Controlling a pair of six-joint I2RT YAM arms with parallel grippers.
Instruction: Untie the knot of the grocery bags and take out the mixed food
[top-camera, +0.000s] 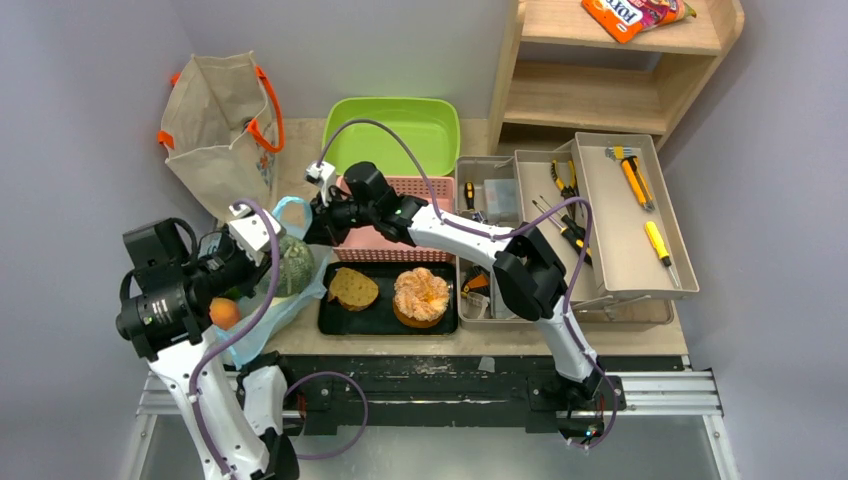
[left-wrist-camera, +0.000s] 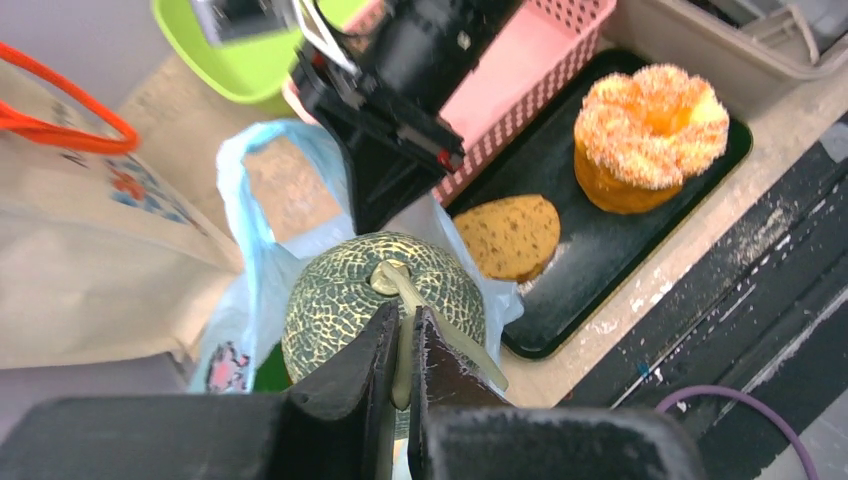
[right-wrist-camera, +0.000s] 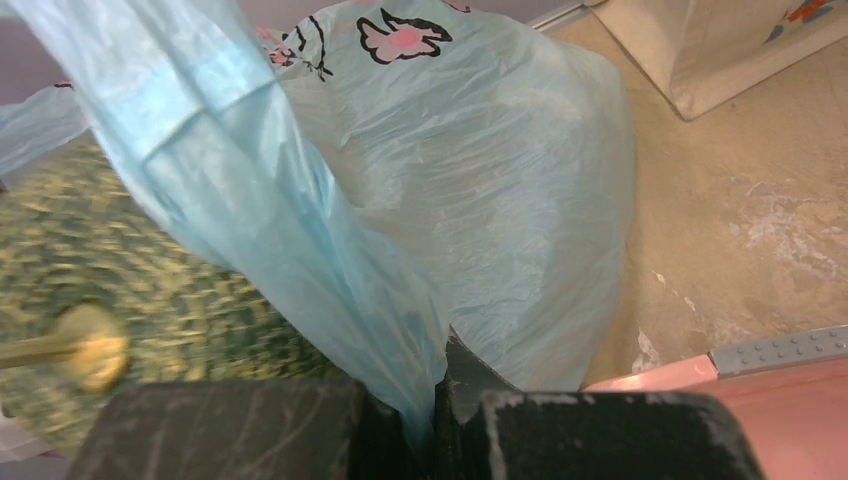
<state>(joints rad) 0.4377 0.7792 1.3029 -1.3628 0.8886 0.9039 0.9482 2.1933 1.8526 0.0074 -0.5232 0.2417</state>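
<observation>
The light-blue plastic bag lies open left of the black tray. The green melon sits in its mouth, with an orange lower left. My left gripper is shut on the melon's pale stem, above the melon. My right gripper is shut on a bunched strip of the bag and holds it up next to the melon. It also shows in the top view. No knot is in view. The beige canvas tote stands at the back left.
The black tray holds a brown bread slice and the orange-topped pastry. Behind it are a pink basket and a green tub. Grey tool trays stand to the right, below a wooden shelf.
</observation>
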